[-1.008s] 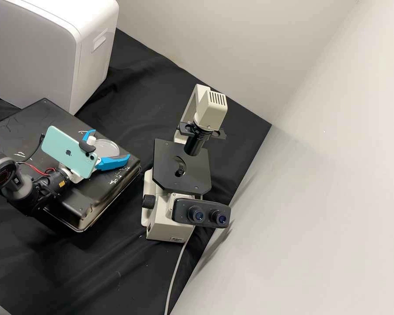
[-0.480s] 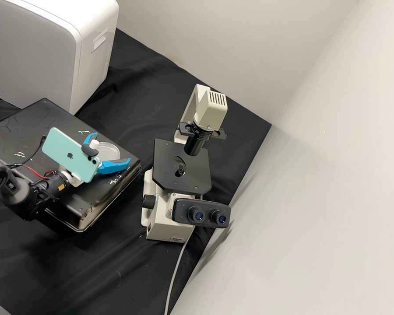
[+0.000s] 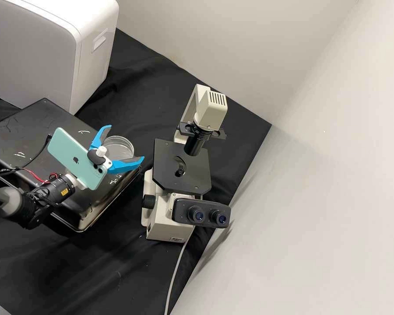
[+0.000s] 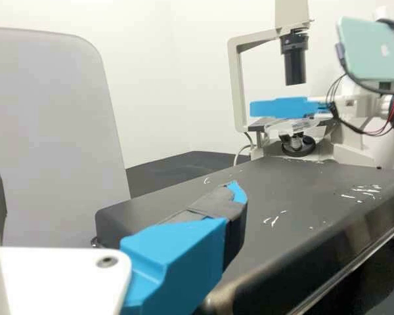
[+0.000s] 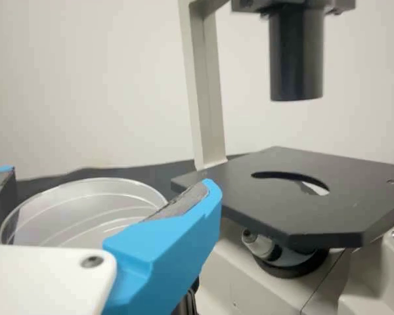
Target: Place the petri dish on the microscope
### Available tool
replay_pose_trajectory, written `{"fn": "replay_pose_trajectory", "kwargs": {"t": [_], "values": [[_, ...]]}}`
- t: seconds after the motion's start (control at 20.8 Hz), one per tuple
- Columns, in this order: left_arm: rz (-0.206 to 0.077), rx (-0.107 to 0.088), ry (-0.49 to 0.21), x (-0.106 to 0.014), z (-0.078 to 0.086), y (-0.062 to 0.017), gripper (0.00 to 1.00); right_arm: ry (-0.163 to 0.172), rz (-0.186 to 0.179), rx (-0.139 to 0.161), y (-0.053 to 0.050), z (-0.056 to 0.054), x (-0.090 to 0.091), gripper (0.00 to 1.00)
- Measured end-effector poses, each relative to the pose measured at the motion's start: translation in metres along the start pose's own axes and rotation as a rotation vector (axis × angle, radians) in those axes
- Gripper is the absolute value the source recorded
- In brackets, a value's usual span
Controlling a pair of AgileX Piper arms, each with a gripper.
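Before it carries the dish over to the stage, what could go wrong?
1. The petri dish sits in the right gripper by its smooth rim; it may slip or tilt.
2. The black lens tube hangs over the stage; dish or gripper could clip it or the stage edge.

The right arm (image 3: 13,203) is dark grey, trailing thin red and black wires (image 3: 35,175), with a small yellow label (image 3: 64,191) and a mint-green phone (image 3: 76,158) at its wrist. The left gripper (image 4: 111,197) is white with one screw (image 4: 106,262) — its fingers (image 4: 177,252) are bright blue with dark pads (image 4: 213,209).

Between the fingers (image 3: 120,165) of the right gripper (image 3: 124,143), the petri dish (image 3: 117,148) hangs above the box (image 3: 26,131), beside the microscope (image 3: 162,223).
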Motion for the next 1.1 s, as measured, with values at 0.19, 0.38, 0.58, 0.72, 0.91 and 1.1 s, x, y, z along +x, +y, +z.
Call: {"fn": "replay_pose_trajectory", "kwargs": {"t": [0.19,0.38,0.58,0.72,0.91,1.1], "values": [[0.000,0.001,0.001,0.000,0.000,0.0000,1.00,0.017,0.038,0.023,0.015,-0.002,-0.006,0.00],[0.001,-0.007,0.008,0.000,-0.002,0.0002,1.00,0.036,0.067,0.040,0.023,-0.004,-0.009,0.00],[0.001,-0.012,0.013,0.000,-0.003,0.0003,1.00,0.042,0.057,0.042,0.023,-0.004,-0.009,0.00],[0.001,-0.012,0.013,0.000,-0.003,0.0003,1.00,0.031,0.059,0.041,0.024,0.000,-0.003,0.00],[0.001,-0.013,0.013,0.000,-0.003,0.0003,1.00,0.017,0.057,0.041,0.024,0.005,0.007,0.00],[0.001,-0.013,0.013,0.000,-0.003,0.0003,1.00,-0.021,0.060,0.040,0.028,0.014,0.017,0.00]]}}
